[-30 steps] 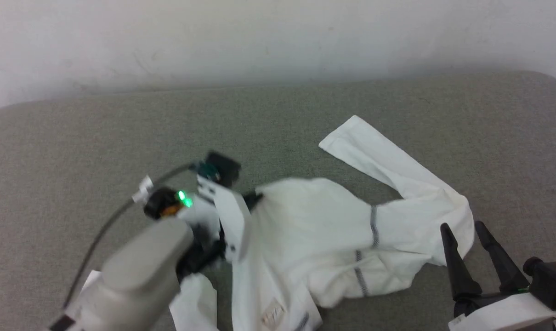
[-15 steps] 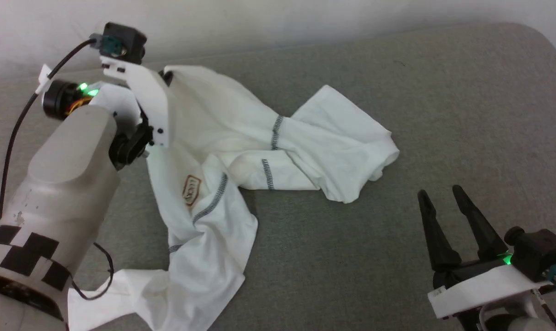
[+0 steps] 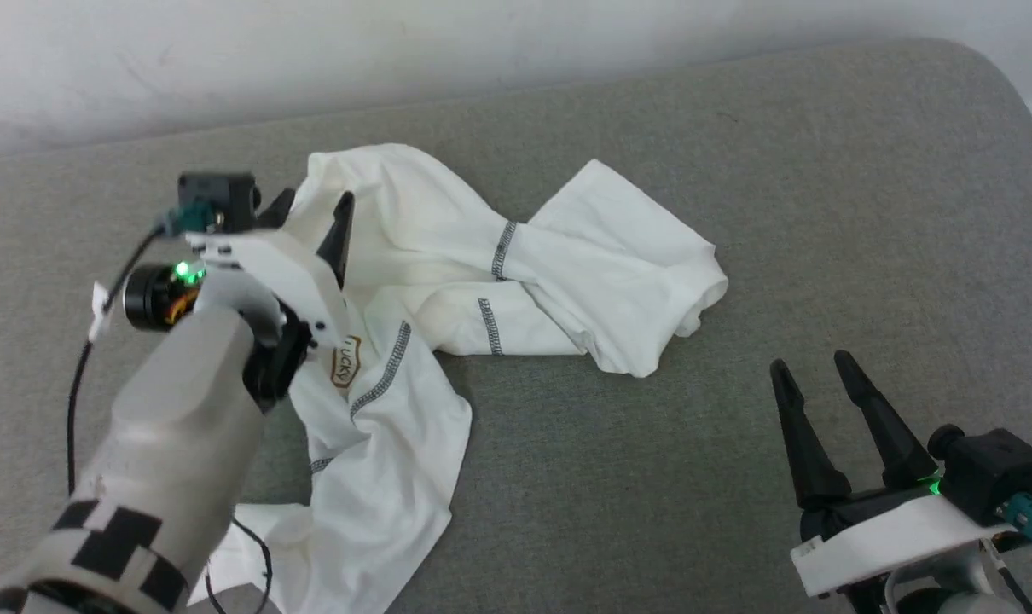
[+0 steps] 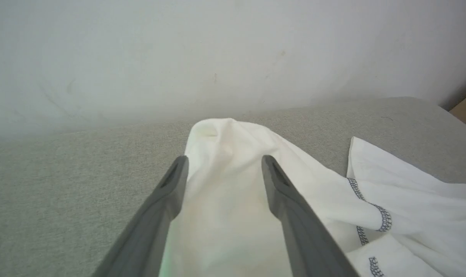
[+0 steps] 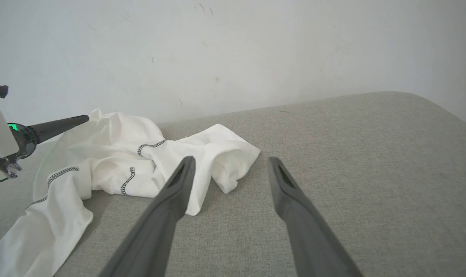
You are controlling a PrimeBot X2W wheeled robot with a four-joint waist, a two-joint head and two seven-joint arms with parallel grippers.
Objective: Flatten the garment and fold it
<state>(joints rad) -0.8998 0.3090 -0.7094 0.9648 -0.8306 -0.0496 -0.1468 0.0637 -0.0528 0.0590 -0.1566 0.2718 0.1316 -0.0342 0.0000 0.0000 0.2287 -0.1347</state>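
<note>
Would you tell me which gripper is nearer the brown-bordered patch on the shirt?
Left. The left gripper is over the garment, near its patch; the right gripper is off it.

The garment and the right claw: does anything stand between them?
Nothing visible does. Between the open right claw and the nearest edge of the garment lies only bare grey surface.

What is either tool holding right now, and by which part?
Nothing. The left tool is open over the garment, at its far end, without pinching it; the right tool is open, apart from it.
</note>
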